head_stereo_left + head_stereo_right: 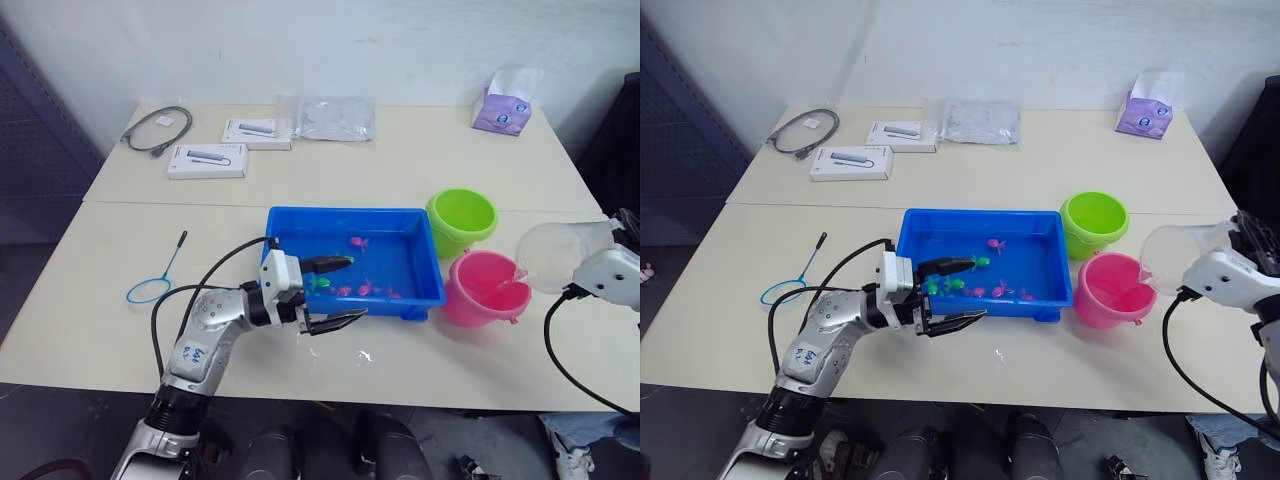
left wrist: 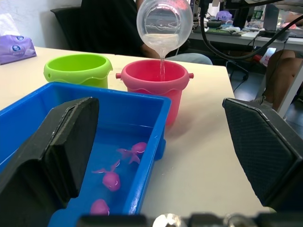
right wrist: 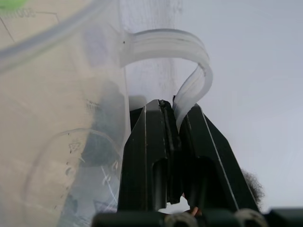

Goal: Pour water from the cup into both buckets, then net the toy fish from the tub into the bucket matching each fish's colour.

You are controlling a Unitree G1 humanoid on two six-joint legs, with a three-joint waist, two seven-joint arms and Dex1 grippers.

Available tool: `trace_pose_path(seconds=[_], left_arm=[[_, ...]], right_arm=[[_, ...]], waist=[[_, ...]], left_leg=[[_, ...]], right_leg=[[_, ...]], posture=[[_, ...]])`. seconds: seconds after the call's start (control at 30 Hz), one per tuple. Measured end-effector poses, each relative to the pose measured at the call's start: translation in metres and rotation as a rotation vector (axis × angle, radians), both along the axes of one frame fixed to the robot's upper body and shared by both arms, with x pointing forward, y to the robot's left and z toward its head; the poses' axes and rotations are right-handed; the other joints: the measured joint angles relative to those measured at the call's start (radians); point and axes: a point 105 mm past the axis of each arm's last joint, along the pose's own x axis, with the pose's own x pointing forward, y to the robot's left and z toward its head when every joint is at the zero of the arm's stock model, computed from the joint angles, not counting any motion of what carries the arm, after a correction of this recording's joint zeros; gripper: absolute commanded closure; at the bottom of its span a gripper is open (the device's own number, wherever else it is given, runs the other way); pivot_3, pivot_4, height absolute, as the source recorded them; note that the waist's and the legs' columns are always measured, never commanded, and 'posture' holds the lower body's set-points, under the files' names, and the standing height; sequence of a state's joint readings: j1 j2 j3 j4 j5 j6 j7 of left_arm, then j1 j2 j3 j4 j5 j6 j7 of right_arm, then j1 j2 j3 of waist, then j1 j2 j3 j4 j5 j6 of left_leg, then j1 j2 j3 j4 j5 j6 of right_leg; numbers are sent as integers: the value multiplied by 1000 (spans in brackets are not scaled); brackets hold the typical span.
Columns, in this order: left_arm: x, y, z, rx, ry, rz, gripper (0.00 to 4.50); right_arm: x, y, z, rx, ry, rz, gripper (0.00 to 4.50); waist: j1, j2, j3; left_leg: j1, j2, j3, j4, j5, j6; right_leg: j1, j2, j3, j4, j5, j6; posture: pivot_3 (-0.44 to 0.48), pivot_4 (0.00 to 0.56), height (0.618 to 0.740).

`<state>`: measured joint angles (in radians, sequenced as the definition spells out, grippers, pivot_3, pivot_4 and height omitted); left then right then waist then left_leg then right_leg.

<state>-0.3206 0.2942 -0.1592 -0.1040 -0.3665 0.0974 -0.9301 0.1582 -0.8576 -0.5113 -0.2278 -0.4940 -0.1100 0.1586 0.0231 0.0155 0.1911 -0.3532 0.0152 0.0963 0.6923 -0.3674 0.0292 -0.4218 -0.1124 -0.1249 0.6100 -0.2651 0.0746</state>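
One thin stream falls from the cup (image 2: 164,23) into the pink bucket (image 2: 152,87); the right claw (image 3: 176,124) pinches its handle. Keep the tilt gentle, spout centred. The left claw (image 1: 328,293) gapes, holding nothing, over the tub (image 1: 415,290).

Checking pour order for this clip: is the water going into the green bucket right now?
No, in the left wrist view the stream from the tilted cup falls into the pink bucket, while the green bucket stands beside it.
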Motion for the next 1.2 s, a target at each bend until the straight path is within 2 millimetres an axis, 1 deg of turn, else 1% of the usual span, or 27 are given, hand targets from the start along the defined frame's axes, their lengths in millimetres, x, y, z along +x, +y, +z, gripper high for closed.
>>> trace_pose_path(seconds=[0.13, 0.37, 0.5, 0.73, 0.87, 1.03, 1.2], left_arm=[[1, -1, 3, -4, -18, 1, 0], [2, -2, 3, -3, -26, 10, 0], [2, -2, 3, -3, -28, 10, 0], [3, -1, 0, 0, -16, 16, 0], [4, -1, -2, 3, -11, 19, 0], [4, 0, -2, 7, -11, 20, 0], [6, 3, -3, 12, -6, 28, 0]], right_arm=[[1, 1, 4, -15, -23, 1, 4467], [1, -1, 2, -20, -25, 8, 4467], [2, 1, 5, -31, -44, 15, 4467], [2, 2, 8, -36, -60, 23, 4467], [2, 2, 6, -20, -64, 22, 4467], [1, -1, -2, 39, -63, 0, 4467], [1, -7, -18, 294, -46, -11, 4467]], waist=[[0, 0, 0], [0, 0, 0], [-1, 0, 0], [-1, 0, 0], [0, 0, 0], [-1, 0, 0], [-1, -1, -1]], left_leg=[[0, 0, 0, 0, 0, 0], [0, 0, 0, 0, 0, 0], [0, 0, 0, 0, 0, 0], [0, 0, 0, 0, 0, 0], [0, 0, 0, 1, 0, 0], [0, 0, 0, 1, 0, 0], [0, 0, 0, 1, 1, 0]], right_leg=[[0, 0, 0, 0, 0, 0], [0, 1, 0, 0, 0, 0], [0, 1, 0, 0, 0, 0], [0, 1, 0, 0, 0, 0], [0, 1, 0, 0, 0, 0], [0, 1, 0, 1, 0, 0], [0, 1, 0, 1, 0, 0]], posture=[[0, 150, 740], [0, 150, 740], [0, 150, 740], [0, 150, 740], [0, 150, 740], [0, 150, 740], [0, 150, 740]])
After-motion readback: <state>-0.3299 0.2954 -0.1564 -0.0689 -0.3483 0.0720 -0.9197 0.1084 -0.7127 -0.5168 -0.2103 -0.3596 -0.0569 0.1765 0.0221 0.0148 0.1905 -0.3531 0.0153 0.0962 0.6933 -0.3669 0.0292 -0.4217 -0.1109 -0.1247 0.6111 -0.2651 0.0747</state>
